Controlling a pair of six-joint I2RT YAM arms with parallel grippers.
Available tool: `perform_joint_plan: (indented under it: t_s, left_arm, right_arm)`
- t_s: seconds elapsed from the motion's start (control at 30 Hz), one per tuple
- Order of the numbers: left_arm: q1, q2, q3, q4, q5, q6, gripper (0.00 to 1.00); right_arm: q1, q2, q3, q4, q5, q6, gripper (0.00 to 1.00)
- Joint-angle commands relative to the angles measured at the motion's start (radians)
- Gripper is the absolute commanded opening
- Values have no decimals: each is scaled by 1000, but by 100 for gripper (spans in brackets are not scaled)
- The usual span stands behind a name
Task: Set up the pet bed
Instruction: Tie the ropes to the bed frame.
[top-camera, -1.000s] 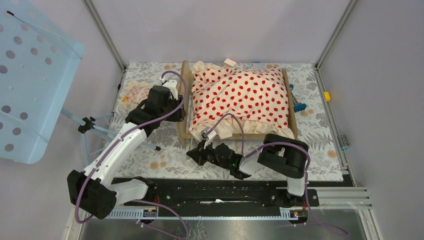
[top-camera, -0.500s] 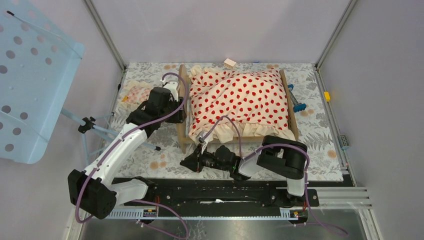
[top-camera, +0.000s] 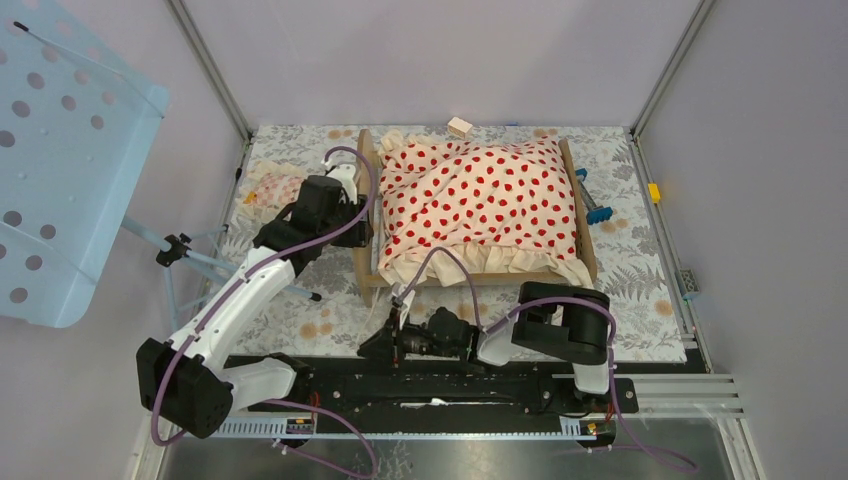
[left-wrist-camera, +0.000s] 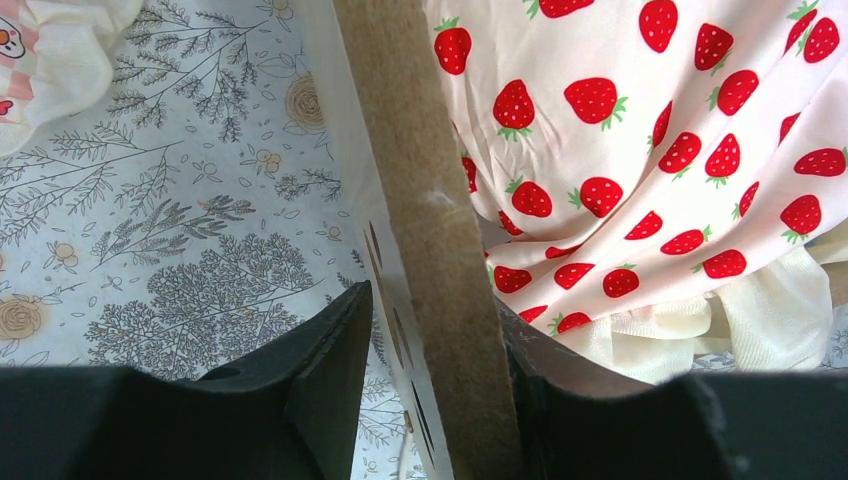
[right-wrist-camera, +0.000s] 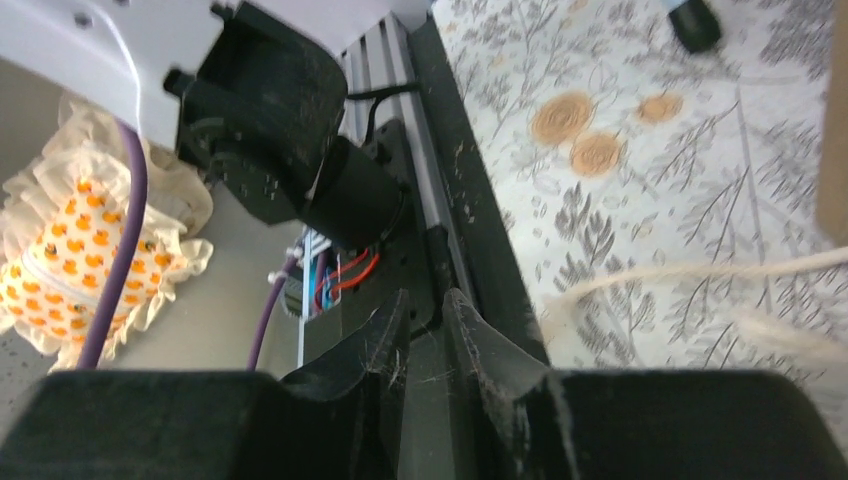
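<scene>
We find the left jaws closed across the headboard (left-wrist-camera: 440, 250) of the bed (top-camera: 470, 279). One black finger (left-wrist-camera: 335, 350) presses the pale outer face beside the dark cutouts, and the other lies against the inner side, where the blanket (left-wrist-camera: 640, 150) spills down. The right jaws are nearly together, with only a thin slit between the fingers (right-wrist-camera: 385, 340), and nothing is in them. They lie low near the front of the bench (top-camera: 640, 290), just before the bed's near left corner, pointing left along the black rail (right-wrist-camera: 470, 250). We cannot tell whether they touch the bench. A blurred cream strand (right-wrist-camera: 700, 275) crosses the right wrist view.

The bed stands in the middle of the bench toward the back. It runs left to right, with the headboard on the left and the footboard (top-camera: 583, 225) on the right. The strawberry-printed blanket covers its top, and the cream ruffle hangs over the near rail. A pillow (top-camera: 268, 188) lies on the bench left of the headboard, beyond the left arm (top-camera: 240, 290). A small block (top-camera: 460, 126) sits just behind the bed. A blue thing (top-camera: 597, 212) lies just beside the footboard, and a yellow piece (top-camera: 654, 191) sits at the right edge.
</scene>
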Motion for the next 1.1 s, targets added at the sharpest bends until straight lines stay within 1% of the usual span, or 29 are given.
perform_joint_plan:
  t_s: [0.0,0.17,0.2,0.33,0.4,0.5,0.63,0.7,0.83,0.97,1.07]
  left_arm:
    - [9,-20,-14,40,-16,-1,44]
    - [9,-17,-21,47,-11,-5,44]
    - [9,-16,-21,49,-11,-6,44]
    - [9,-11,-24,57,-12,-8,45]
    - [9,-2,-23,61,-16,-10,45]
    - [13,22,-10,62,-32,-13,43]
    - [36,68,10,81,-19,-15,41]
    - [45,94,28,90,-8,-9,41]
    - [66,150,66,107,-5,10,41]
    - [75,184,104,110,31,21,41]
    - [75,173,122,104,40,23,46]
  right_arm:
    - [57,-50,-54,10,4,-40,26]
    - [111,-142,-159,-39,134,-68,28]
    - [120,-167,-178,-57,182,-74,30]
    - [126,-259,-233,-153,370,-78,36]
    - [125,-300,-223,-258,481,-80,39]
    - [124,-333,-168,-458,629,-90,41]
    - [121,-345,-133,-575,768,-92,41]
    - [103,-353,-124,-622,798,-80,40]
    - [15,-386,-126,-667,819,-71,35]
    - [-90,-411,-108,-677,794,-142,35]
    - [-164,-410,-89,-667,776,-191,35]
